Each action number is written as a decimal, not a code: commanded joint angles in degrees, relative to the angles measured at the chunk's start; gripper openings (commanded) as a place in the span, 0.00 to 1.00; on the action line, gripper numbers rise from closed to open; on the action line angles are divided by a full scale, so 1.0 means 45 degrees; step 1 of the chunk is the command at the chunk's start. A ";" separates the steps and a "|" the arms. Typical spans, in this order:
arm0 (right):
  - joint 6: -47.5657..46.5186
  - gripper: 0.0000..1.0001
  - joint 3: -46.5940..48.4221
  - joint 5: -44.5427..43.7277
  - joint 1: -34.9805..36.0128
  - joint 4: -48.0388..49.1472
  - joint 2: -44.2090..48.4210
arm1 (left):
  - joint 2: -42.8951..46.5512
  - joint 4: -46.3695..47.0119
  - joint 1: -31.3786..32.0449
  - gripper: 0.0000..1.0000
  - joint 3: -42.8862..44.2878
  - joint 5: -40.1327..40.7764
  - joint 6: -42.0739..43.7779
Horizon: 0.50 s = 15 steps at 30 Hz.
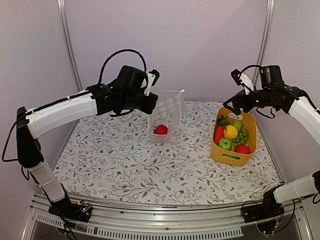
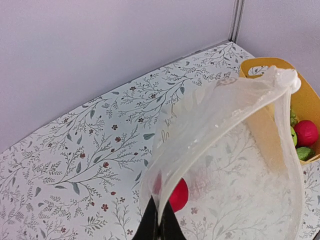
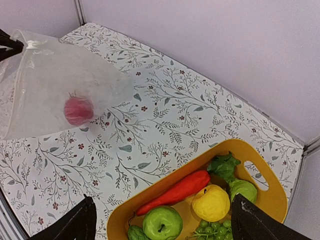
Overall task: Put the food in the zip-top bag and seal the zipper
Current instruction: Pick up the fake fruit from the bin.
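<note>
1. The top external camera sits high behind both arm bases. It looks forward and down over the whole flowered table (image 1: 125, 165) to the back wall, and is the farthest view.
2. The left wrist camera looks out past the left gripper (image 2: 159, 227) at its bottom edge. It is very close to the zip-top bag (image 2: 235, 150), with the table's far corner beyond.
3. The right wrist camera looks steeply down on the yellow bin (image 3: 270, 195), its own fingers (image 3: 75, 225) in the bottom corners. Its height is hard to judge.
4. All three views share the bag, the red fruit (image 3: 78, 110) inside it, and at least part of the bin.
</note>
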State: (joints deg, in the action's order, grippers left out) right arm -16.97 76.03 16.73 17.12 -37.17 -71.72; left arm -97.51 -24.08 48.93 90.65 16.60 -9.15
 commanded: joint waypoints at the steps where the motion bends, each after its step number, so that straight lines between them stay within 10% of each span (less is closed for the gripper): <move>1: -0.0276 0.90 -0.1199 -0.0617 -0.0445 -0.0526 -0.0143 | 0.0501 -0.1041 -0.0286 0.00 0.0164 0.0448 0.1552; 15: -0.0302 0.79 -0.2281 -0.1619 -0.0643 -0.0648 -0.2909 | 0.1631 0.1904 -0.0775 0.00 -0.3329 -0.2652 0.0861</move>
State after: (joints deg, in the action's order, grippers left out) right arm -17.85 65.91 11.16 14.92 -39.18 -81.60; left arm -93.45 -20.78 46.22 79.44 9.93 -3.62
